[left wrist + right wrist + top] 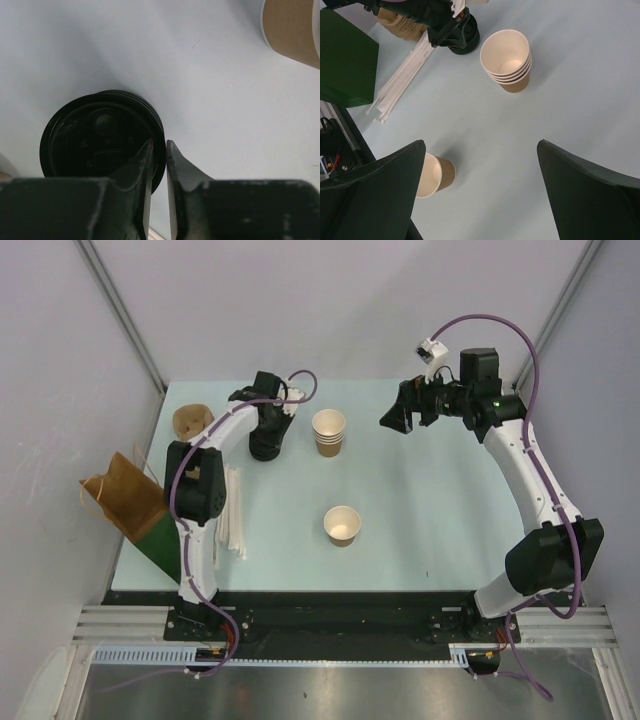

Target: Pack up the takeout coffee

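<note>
Tan kraft-paper cup [342, 525] stood unlidded at mid-table, not yet packed. Left gripper [160, 142] pinched the black lid [95, 142] by its rim; right gripper [481, 143] hung wide open. Lidding and loading into the bag [125, 495] remained.

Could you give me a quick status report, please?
Left hand pinched on round black plastic lid stack. Right hand open, aloft. Small tan kraft-paper cup unlidded, unpacked. Nothing blocking it.

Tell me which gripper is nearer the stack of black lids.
Left. The left gripper is at the black lids, fingers pinching their rim; the right gripper hangs open far off, beyond the stacked cups.
</note>
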